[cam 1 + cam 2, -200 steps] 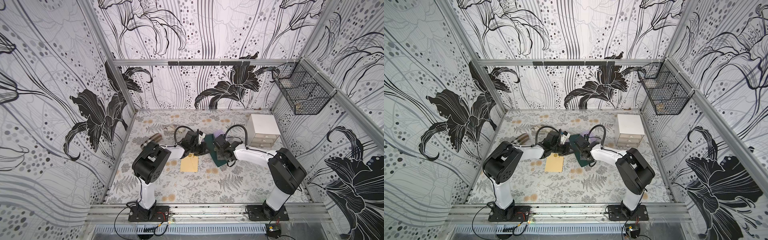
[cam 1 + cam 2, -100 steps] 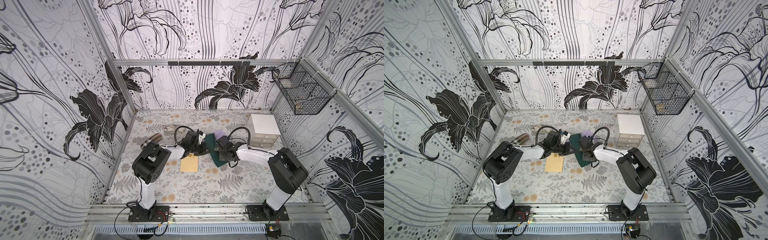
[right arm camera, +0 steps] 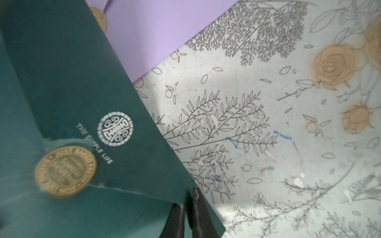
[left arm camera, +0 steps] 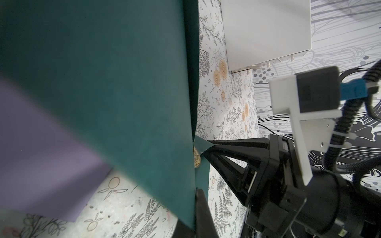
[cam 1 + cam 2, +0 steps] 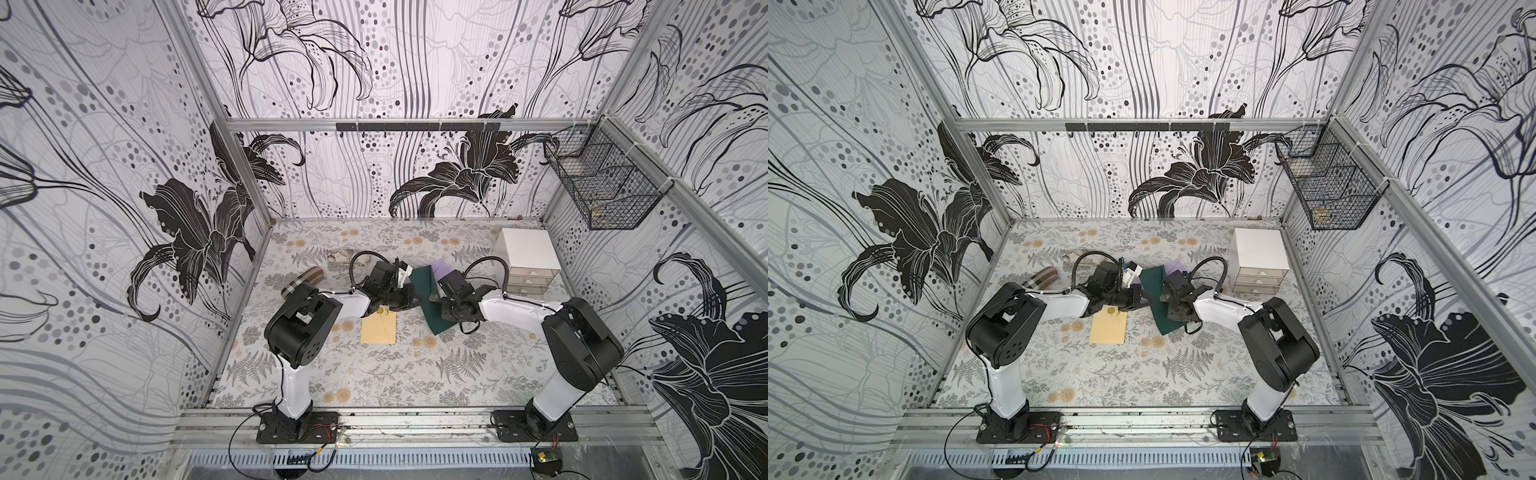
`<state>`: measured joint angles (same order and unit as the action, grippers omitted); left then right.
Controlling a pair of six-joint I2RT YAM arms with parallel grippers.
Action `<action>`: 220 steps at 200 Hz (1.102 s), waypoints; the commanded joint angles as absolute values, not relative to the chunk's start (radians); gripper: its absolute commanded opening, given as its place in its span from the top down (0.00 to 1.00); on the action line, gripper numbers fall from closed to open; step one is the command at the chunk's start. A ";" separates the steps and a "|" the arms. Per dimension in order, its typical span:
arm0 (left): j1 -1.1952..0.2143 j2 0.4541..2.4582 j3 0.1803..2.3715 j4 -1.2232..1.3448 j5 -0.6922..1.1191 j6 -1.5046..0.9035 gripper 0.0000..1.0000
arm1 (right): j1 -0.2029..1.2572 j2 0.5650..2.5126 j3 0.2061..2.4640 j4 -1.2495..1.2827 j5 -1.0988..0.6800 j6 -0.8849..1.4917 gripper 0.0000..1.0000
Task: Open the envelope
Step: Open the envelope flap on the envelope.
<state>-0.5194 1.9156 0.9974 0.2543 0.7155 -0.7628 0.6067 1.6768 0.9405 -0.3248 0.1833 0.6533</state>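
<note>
The green envelope (image 5: 428, 291) is being clamped by the half-hidden left gripper (image 4: 192, 208). Its flap tip (image 4: 203, 145) is being pinched by the right gripper (image 4: 210, 148).

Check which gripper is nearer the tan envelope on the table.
Left. The left gripper sits just beyond the far edge of the tan envelope, pinching the green envelope; the right gripper pinches it from the other side, farther off.

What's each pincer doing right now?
Left pincer: closed, gripping the edge of the green envelope.
Right pincer: closed, pinching the tip of its flap.
</note>
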 commanded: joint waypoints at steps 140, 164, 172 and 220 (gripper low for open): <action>-0.522 1.927 1.014 0.262 0.735 -0.746 1.00 | 0.545 1.604 0.846 -0.298 0.155 0.706 0.88; -0.522 1.920 1.011 0.259 0.728 -0.743 1.00 | 0.517 1.594 0.837 -0.322 0.158 0.720 0.69; -0.522 1.918 1.011 0.257 0.726 -0.743 1.00 | 0.501 1.592 0.831 -0.331 0.148 0.725 0.63; -0.523 1.892 1.001 0.257 0.716 -0.769 1.00 | 0.426 1.547 0.835 -0.373 -0.022 0.697 0.50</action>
